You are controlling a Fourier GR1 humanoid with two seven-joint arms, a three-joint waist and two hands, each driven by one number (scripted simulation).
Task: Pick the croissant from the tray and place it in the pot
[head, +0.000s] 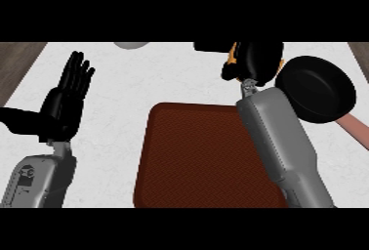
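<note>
**Croissant in hand, short of the pot**

The right hand (254, 61) hung just beyond the tray's (202, 161) far right corner, its fingers curled round the croissant (233, 54). The croissant was therefore off the tray and not yet in the pot (317, 93). The black pot sat off the tray's far right side, with its pinkish handle angled back toward the near edge.

The hand seemed to be held beside the pot's rim so that a short sideways carry would bring the croissant over the opening. The grey forearm lay along the tray's right side simply because the reach came from the near edge.

The left hand (65, 105) rested well to the left of the tray, open with its fingers up, probably to keep out of the way.

Only narrow orange-amber slivers of the croissant showed, at the hand's left and right edges. The fingers hid the rest, so its shape could not be told.
</note>
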